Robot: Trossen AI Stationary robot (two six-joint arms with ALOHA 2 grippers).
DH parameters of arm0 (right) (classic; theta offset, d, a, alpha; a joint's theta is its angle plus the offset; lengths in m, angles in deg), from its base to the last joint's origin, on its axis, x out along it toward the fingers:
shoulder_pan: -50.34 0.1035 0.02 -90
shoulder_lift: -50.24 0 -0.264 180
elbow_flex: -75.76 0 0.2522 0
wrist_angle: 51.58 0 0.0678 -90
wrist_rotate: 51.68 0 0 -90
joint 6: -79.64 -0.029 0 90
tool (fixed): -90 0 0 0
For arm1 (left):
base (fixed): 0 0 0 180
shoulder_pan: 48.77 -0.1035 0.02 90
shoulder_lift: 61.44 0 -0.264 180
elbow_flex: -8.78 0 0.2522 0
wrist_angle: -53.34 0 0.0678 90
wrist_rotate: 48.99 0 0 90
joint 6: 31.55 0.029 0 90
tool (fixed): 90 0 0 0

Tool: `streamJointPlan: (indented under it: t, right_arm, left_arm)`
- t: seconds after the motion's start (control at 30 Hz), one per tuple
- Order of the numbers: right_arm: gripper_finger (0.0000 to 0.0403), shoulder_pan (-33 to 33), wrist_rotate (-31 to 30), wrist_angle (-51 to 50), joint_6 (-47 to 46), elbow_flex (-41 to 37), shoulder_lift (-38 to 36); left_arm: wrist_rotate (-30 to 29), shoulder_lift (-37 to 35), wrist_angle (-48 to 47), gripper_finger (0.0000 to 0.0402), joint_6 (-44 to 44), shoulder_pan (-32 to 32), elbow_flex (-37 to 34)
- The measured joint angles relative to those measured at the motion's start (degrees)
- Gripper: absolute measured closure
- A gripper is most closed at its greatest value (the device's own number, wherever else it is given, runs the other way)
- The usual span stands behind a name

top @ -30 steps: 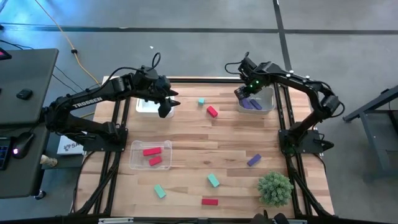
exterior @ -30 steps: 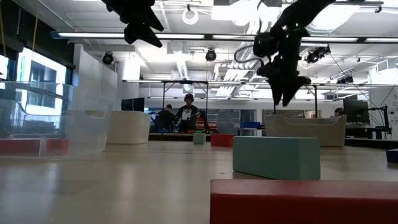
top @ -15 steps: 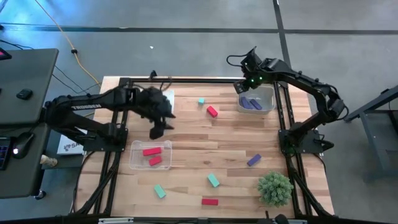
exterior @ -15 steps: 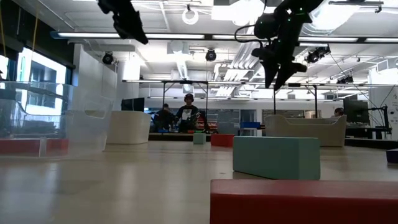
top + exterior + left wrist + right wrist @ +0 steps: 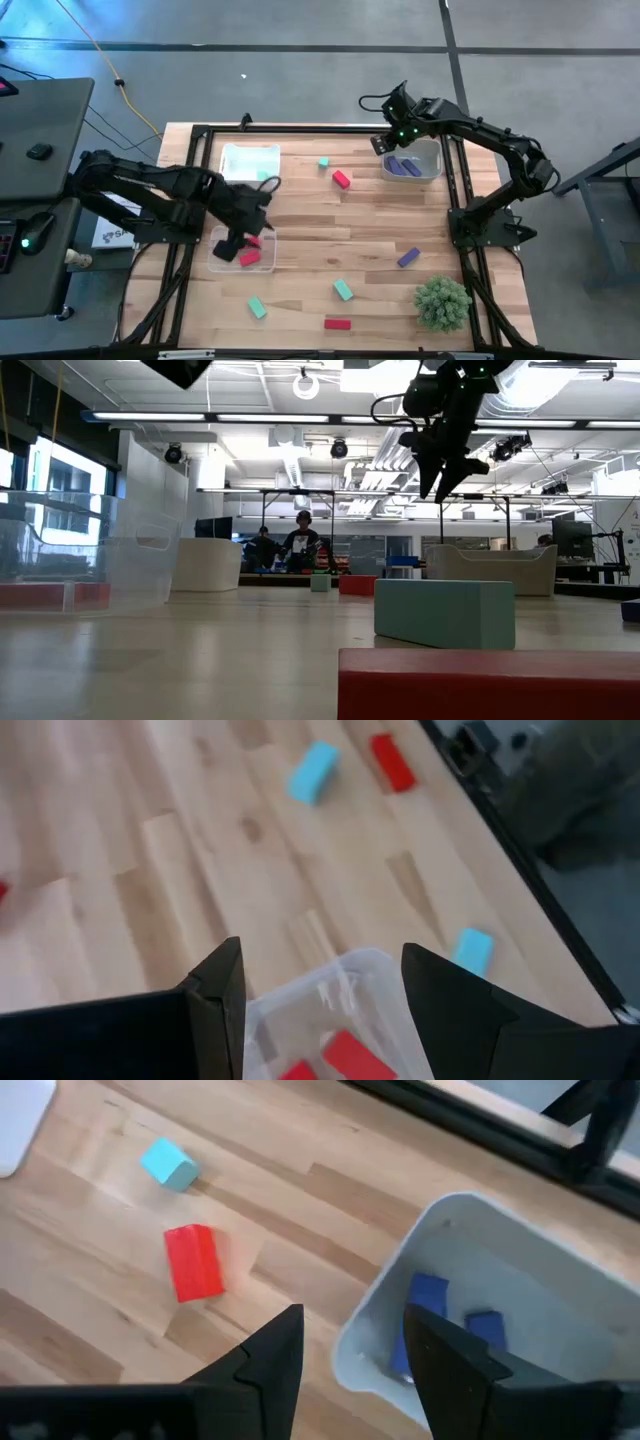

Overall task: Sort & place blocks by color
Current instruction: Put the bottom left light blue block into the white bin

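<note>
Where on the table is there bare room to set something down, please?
The widest free patch is the middle of the table, bordered by the red block, the purple block and the tray of red blocks. It is crowded near the plant, where teal and red blocks lie. The left gripper hangs over the tray of red blocks.

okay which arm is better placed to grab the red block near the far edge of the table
Probably the right. Its open gripper hangs by the grey-white tray of purple blocks, near the small red rectangular block. The left gripper is over the clear tray of red blocks, farther off.
</note>
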Motion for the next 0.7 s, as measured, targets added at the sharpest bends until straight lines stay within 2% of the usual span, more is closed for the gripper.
streamJointPlan:
  t: [0.17,0.43,0.6,0.7]
  right_arm:
    - [0.0242,2.2,0.0,0.1,-1.4,0.0,0.0]
    - [0.0242,6.1,0.0,0.2,-3.9,0.0,0.0]
    - [0.0242,8.1,-0.3,0.4,-4.2,0.0,0.0]
    - [0.0242,9.3,-1.2,0.4,-4.5,0.0,0.0]
  left_arm:
    - [-0.1,2.0,0.0,0.0220,0.1,5.8,0.0]
    - [-0.7,9.6,0.0,0.0220,0.1,14.5,0.0]
    - [-4.5,14.9,0.0,0.0220,0.0,19.0,0.0]
    - [-4.7,17.8,0.0,0.0220,-0.3,20.8,0.0]
